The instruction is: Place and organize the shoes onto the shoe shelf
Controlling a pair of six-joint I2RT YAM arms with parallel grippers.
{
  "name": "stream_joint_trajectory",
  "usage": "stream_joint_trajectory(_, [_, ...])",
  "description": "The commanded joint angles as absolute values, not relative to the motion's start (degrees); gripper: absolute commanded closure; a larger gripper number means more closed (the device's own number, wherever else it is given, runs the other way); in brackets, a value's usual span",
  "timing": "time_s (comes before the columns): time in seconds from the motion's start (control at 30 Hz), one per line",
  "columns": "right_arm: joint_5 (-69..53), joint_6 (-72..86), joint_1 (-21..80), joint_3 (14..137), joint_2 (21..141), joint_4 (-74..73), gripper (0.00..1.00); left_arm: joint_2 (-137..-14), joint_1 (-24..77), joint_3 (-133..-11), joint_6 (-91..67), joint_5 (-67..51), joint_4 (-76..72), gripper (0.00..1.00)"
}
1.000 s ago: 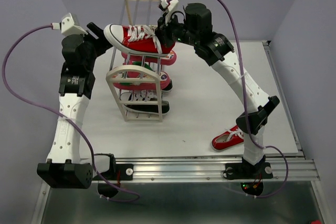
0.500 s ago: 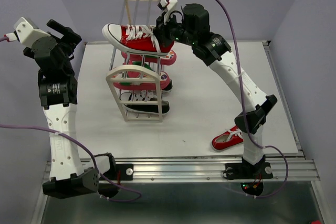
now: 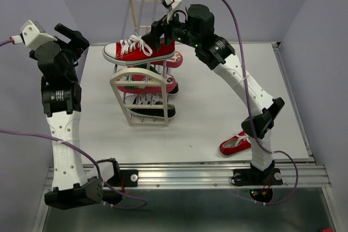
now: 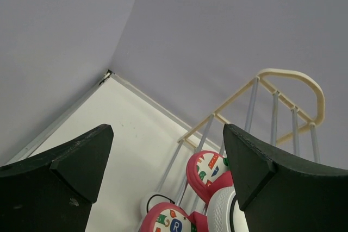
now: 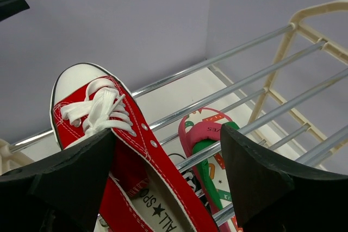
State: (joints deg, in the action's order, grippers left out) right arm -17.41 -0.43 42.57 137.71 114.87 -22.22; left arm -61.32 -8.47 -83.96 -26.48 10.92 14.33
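Atop shelf (image 5: 326,10), red sneaker (image 5: 163,162) printed "ALL STAR", left claw (image 4: 167,133) open, right claw (image 5: 167,134) open

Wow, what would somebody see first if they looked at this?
A bright red sneaker lies across the top rods of the tall shoe shelf, with the right gripper open around its heel end. Its twin, the other red sneaker, lies alone near the front right edge of the white table.

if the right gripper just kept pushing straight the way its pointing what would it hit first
Most likely the red sneaker: it lies on the shoe shelf, on its top rods, right between the open fingers of the right gripper, toe pointing away. Depth past it is unclear.
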Motion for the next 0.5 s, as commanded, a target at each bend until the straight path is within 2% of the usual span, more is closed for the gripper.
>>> stream_joint_trajectory(0.0, [-19.0,2.1,42.8,136.9,112.7,-20.7,0.11,-60.6,-8.6,-83.5,-25.0,9.0,10.8,0.06])
stream_joint_trajectory(0.1, [-19.2,2.1,42.8,137.1,111.9,-20.0,0.0,-60.0,-8.6,-82.4,-25.0,7.7,10.2,0.03])
stream_joint_trajectory(0.3, [-15.2,-3.3,42.8,135.4,107.3,-19.7,0.0,-59.2,-8.6,-80.1,-25.7,5.0,9.4,0.02])
stream_joint_trajectory(0.47, [-6.2,-7.6,42.8,123.7,100.6,-20.4,0.0,-58.6,-8.6,-77.4,-26.1,3.3,9.0,0.01])
